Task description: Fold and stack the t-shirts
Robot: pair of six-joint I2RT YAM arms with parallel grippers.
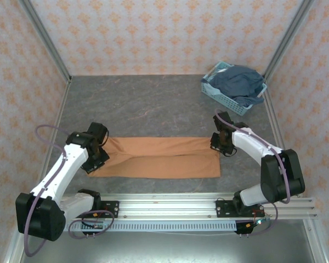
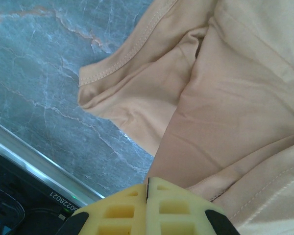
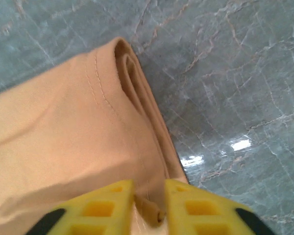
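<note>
An orange-tan t-shirt (image 1: pixel 164 157) lies plain side up on the grey table as one long folded strip between the arms. My left gripper (image 1: pixel 101 152) sits over its left end. In the left wrist view its yellow pads (image 2: pixel 148 182) are pressed together, and a taut panel of cloth (image 2: pixel 220 98) runs up to the tips. A sleeve (image 2: pixel 132 83) lies flat beside it. My right gripper (image 1: pixel 222 143) is at the strip's far right corner. In the right wrist view a small bunch of the hem (image 3: pixel 149 208) fills the gap between the fingers (image 3: pixel 108 205).
A light-blue lattice basket (image 1: pixel 215 92) stands at the back right with dark blue clothing (image 1: pixel 238 82) heaped in it. An aluminium rail (image 1: pixel 170 205) runs along the near edge just in front of the shirt. Bare table (image 1: pixel 148 104) lies behind the shirt.
</note>
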